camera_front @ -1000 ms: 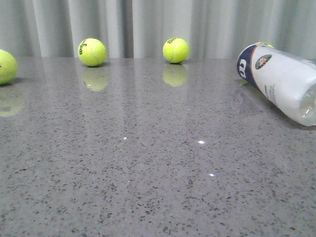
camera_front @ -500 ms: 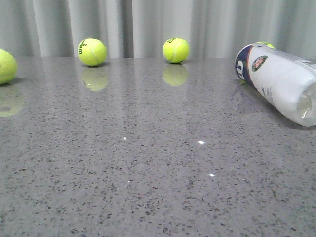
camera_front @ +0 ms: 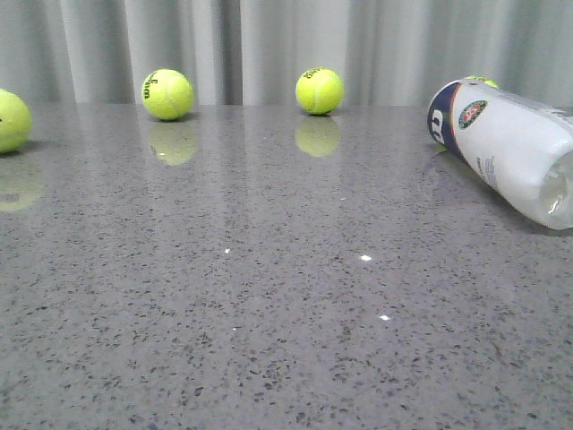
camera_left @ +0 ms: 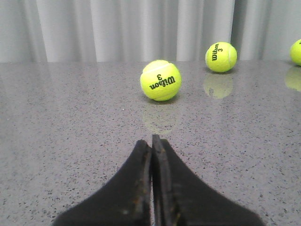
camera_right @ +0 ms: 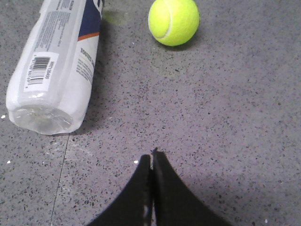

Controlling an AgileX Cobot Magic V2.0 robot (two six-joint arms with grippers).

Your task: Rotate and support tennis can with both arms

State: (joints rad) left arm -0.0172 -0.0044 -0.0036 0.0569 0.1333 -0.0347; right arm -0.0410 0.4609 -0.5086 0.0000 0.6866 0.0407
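The tennis can (camera_front: 506,148) lies on its side at the right edge of the grey table, its navy-labelled end towards the back. It also shows in the right wrist view (camera_right: 56,66), its clear end nearest the camera. My right gripper (camera_right: 151,157) is shut and empty, apart from the can, over bare table. My left gripper (camera_left: 151,142) is shut and empty, pointing at a tennis ball (camera_left: 160,80) some way ahead. Neither gripper shows in the front view.
Tennis balls sit at the far left (camera_front: 11,120), back left (camera_front: 167,94) and back middle (camera_front: 319,90) of the table; another peeks from behind the can (camera_front: 482,81) and shows in the right wrist view (camera_right: 173,21). A grey curtain (camera_front: 286,45) hangs behind the table.
The can has rolled slightly about its long axis: the round emblem has shifted along its label end. The balls have not moved.
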